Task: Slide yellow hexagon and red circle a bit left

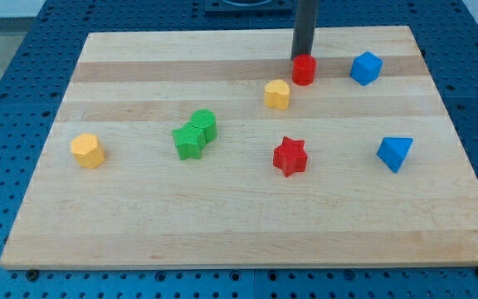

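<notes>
The red circle (304,70) stands near the view's top, right of the middle. The yellow heart (277,94) sits just below and left of it, a small gap apart. My tip (303,58) is at the top edge of the red circle, right behind it and seemingly touching it; the rod rises straight up out of the view. The red circle hides the very end of the tip.
A wooden board (139,224) lies on a blue perforated table. A second yellow block (88,150) sits at the left. A green round block (203,124) touches a green star (189,141). There are also a red star (290,156), a blue cube (366,67) and a blue triangle (395,153).
</notes>
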### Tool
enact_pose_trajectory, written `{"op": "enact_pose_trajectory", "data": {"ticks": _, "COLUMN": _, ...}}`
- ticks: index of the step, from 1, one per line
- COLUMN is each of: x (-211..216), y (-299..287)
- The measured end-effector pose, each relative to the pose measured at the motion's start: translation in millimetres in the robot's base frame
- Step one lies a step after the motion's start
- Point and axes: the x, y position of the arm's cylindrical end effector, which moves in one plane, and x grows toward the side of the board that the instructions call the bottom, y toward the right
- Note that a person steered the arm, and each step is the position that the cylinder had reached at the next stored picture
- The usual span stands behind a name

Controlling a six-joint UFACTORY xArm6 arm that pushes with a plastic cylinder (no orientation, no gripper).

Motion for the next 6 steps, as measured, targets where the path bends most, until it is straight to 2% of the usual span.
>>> {"op": "enact_pose_trajectory", "data": {"ticks": 3, "x": 0.0, "y": 0.0}}
{"op": "enact_pose_trajectory", "data": {"ticks": 5, "x": 14.3, "y": 8.1}}
{"op": "enact_pose_trajectory", "data": {"ticks": 6, "x": 35.8, "y": -6.0}}
